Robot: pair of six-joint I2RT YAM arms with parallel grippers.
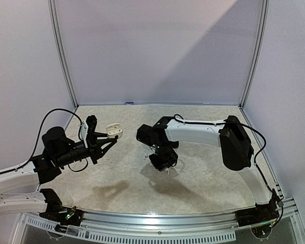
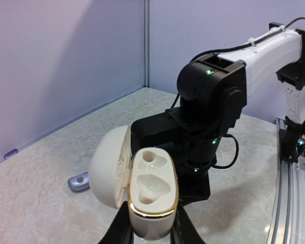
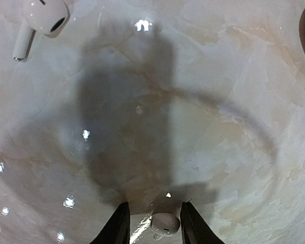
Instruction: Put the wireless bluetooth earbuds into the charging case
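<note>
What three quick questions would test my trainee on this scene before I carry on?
1. True or false: the charging case held by the left tool has its lid shut.
2. How many of its sockets are filled? A none, B one, C both.
3. Which tool has a white earbud between its fingers?

Key: 1 false, the lid stands open; 2 A; 3 the right tool.
</note>
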